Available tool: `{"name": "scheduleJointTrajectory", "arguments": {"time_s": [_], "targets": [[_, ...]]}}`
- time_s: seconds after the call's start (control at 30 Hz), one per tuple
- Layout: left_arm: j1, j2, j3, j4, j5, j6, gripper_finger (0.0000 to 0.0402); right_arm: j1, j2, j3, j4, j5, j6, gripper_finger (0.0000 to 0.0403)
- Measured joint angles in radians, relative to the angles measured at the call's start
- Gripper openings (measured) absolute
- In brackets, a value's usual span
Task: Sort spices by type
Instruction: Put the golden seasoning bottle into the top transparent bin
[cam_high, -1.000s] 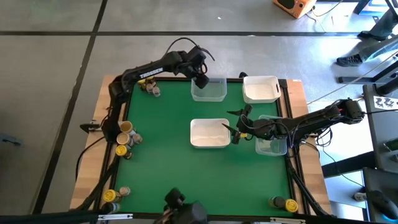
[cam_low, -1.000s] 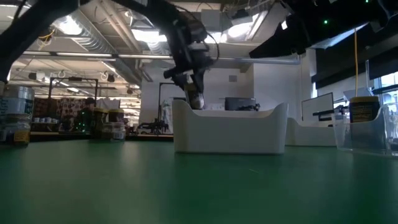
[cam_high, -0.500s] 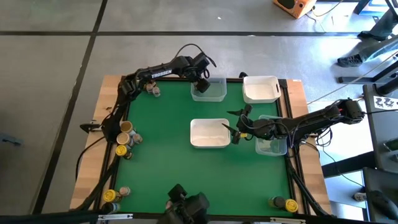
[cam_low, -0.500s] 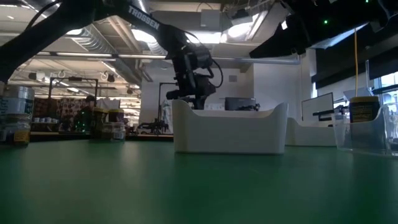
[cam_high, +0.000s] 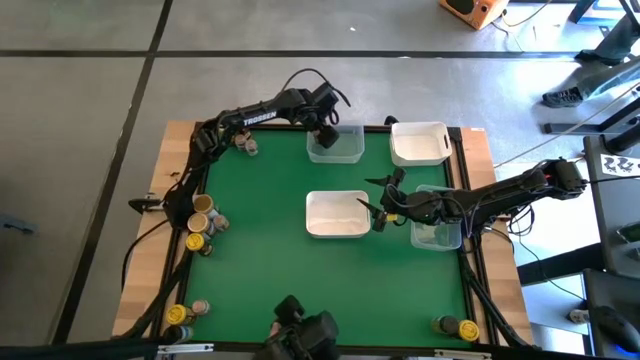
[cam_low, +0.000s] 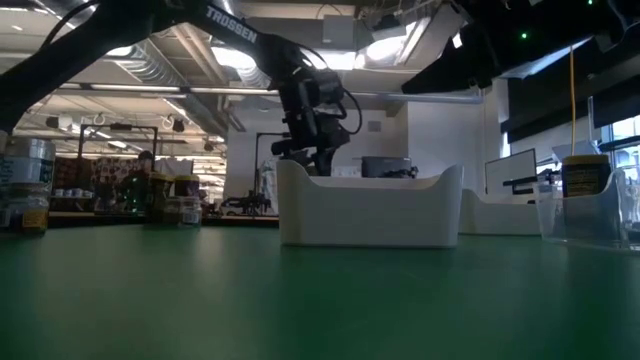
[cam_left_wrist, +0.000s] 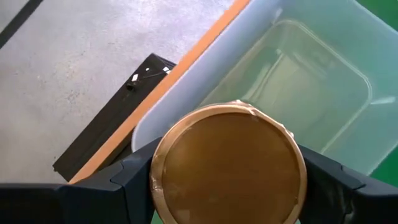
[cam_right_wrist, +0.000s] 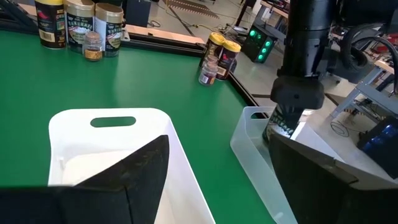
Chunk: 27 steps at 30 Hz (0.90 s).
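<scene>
The jar's body hides beneath its tan lid; labels on jars at left edge are unreadable

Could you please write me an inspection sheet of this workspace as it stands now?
Surface: green mat on a wooden table, mostly bare in the middle.
Job's things: spice jars clustered at the left edge, far left corner, near left corner and near right corner; one tan-lidded jar held over the clear tray.
Clutter: two white trays and a second clear tray.
Grippers: left gripper shut on the jar; right gripper open, beside the centre white tray.
Cables: black cables on both arms and along the table sides.
Surroundings: grey floor; workshop room behind.
</scene>
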Motion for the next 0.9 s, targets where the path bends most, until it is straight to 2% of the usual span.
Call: {"name": "scheduleJointTrajectory", "arguments": {"time_s": [0.13, 0.33, 0.67, 0.9], "targets": [[-0.002, 0.0, 0.0, 0.001, 0.024, 0.013, 0.0283, 0.0, 0.0, 0.0, -0.003, 0.0, -0.006, 0.0276], [-0.004, 0.0, 0.0, 0.013, 0.003, -0.071, 0.0285, 0.0, 0.0, 0.0, -0.007, 0.0, -0.006, 0.0276], [-0.005, -0.001, 0.0, 0.001, 0.017, -0.097, 0.035, 0.0, 0.0, 0.0, -0.024, 0.002, -0.01, 0.0276], [-0.017, -0.001, 0.125, -0.132, 0.018, -0.043, 0.035, 0.0, 0.0, 0.0, -0.024, 0.008, -0.01, 0.0276]]}}
